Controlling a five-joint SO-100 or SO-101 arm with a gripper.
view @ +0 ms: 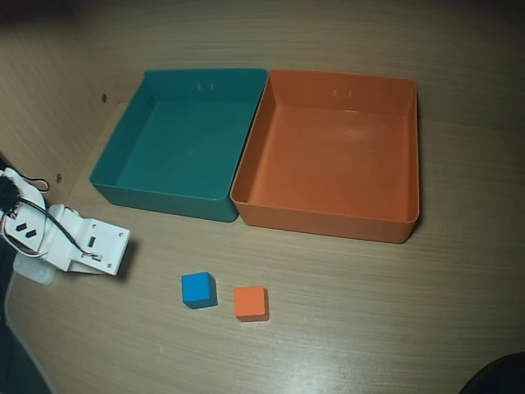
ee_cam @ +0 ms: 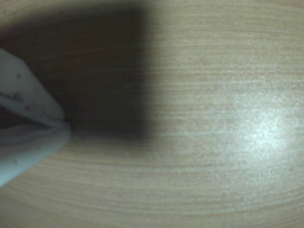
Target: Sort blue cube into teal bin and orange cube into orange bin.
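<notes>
Two cubes, blue cube (view: 198, 290) and orange cube (view: 250, 302), are lying unsorted at six o'clock of both empty bins, teal bin (view: 123, 146) and orange bin (view: 328, 215); the clenched end effector (ee_cam: 61, 124) is gripping nothing.

Hobby desk setup: wood-grain tabletop (view: 394, 328), small white arm (view: 70, 242), plastic bins.

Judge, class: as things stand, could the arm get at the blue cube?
Probably yes. The blue cube sits on bare table in the overhead view, apart from the orange cube, with nothing between it and the arm. The gripper looks shut.
</notes>
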